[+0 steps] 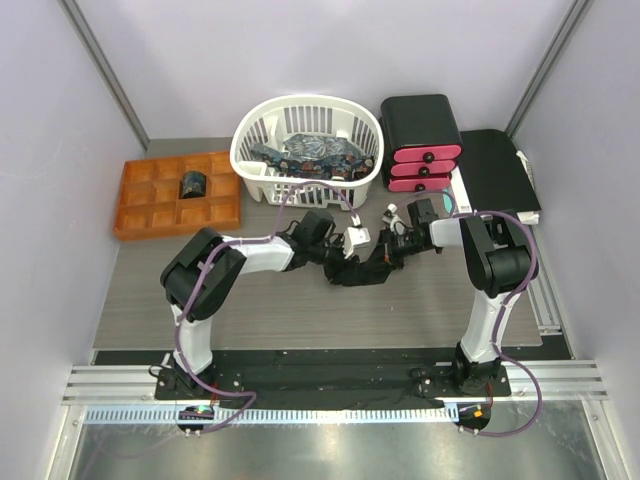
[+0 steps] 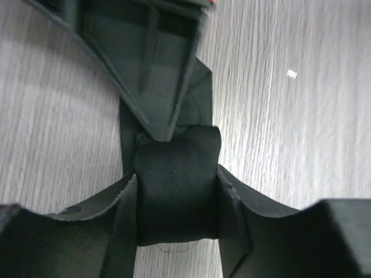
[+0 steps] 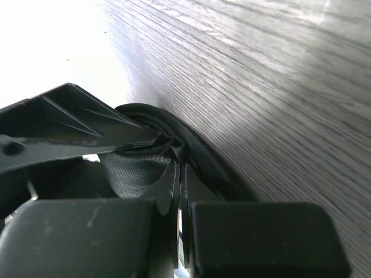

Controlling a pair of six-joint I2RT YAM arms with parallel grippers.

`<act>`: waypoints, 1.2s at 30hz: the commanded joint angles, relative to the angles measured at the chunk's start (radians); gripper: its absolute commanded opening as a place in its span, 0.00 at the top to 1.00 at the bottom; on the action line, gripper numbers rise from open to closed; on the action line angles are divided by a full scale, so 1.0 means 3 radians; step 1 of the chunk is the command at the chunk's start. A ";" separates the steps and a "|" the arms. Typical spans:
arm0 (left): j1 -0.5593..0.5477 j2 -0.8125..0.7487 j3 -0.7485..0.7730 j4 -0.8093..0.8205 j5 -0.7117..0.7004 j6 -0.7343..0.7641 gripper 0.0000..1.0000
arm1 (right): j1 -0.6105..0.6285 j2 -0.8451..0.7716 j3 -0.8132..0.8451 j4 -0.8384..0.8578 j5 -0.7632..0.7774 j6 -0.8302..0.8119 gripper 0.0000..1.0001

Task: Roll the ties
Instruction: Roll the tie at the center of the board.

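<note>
Your tie (image 2: 177,191) is the plain black one. It sits on the worktop (image 2: 278,116) in the middle, between the two arms and in front of both wrists. In the left wrist view, the rolled part is a short, fat coil right between your left claw's (image 2: 176,174) fingers. One finger touches each side of it, so that claw is closing on the coil across the tie's width.

The coil's axis runs from finger to finger. The unrolled tail lies flat on the worktop and leads straight away from the left claw, passing under the right claw (image 3: 178,168).

The right claw reaches in from the far side, with its tip at the top edge of the coil. Its fingers are clenched together, with a fold of the black fabric caught at the tips.

Both claws are at the tie, so neither is nearer. The next move likely depends on the tail's line. Turn the coil along that line, away from the left wrist, or the layers may slip sideways.
</note>
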 commanded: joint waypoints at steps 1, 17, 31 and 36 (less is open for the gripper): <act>-0.0095 -0.0008 0.0042 -0.0455 -0.0405 0.0529 0.55 | 0.0002 0.0114 0.0170 0.0038 0.0275 -0.0122 0.97; -0.0361 0.0468 0.0916 -0.2020 -0.1363 0.0581 0.63 | -0.0024 -0.0351 0.0196 -0.0555 -0.0063 -0.0188 0.47; -0.0270 0.0300 0.0851 -0.1883 -0.1185 0.0488 0.42 | 0.0043 0.0073 0.0155 -0.0381 0.0387 -0.0393 0.99; -0.0091 -0.0063 0.0534 -0.1303 -0.0567 0.0346 0.28 | 0.0012 0.0231 0.0150 -0.0397 0.0413 -0.0470 0.99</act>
